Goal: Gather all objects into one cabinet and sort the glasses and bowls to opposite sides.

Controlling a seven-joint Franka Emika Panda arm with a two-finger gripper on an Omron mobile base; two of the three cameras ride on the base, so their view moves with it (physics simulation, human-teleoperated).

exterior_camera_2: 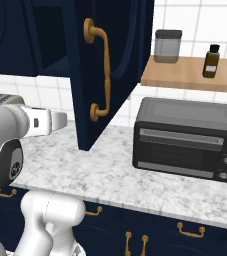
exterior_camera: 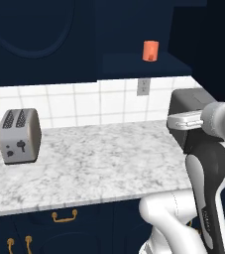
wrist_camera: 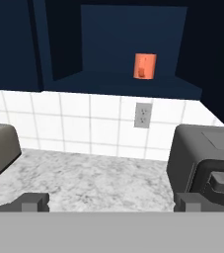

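An orange-red cup [wrist_camera: 145, 65] stands alone on the navy shelf of the open cabinet [wrist_camera: 123, 84], toward its right end. My gripper [wrist_camera: 111, 201] hangs empty above the marble counter [exterior_camera: 99, 158], fingers spread wide. A boxy black toaster oven [exterior_camera_2: 185, 137] sits at the counter's right end, a rounded grey toaster [exterior_camera: 19, 135] at its left. The cabinet door [exterior_camera_2: 110, 60], with its curved brass handle [exterior_camera_2: 101, 70], swings out over the counter.

1 cup [exterior_camera: 150, 50] stands on the shelf inside the open cabinet [wrist_camera: 133, 86], above the bench [exterior_camera: 94, 163]. On the bench, the toaster [exterior_camera: 19, 136] sits left and the oven [exterior_camera_2: 185, 138] sits right.
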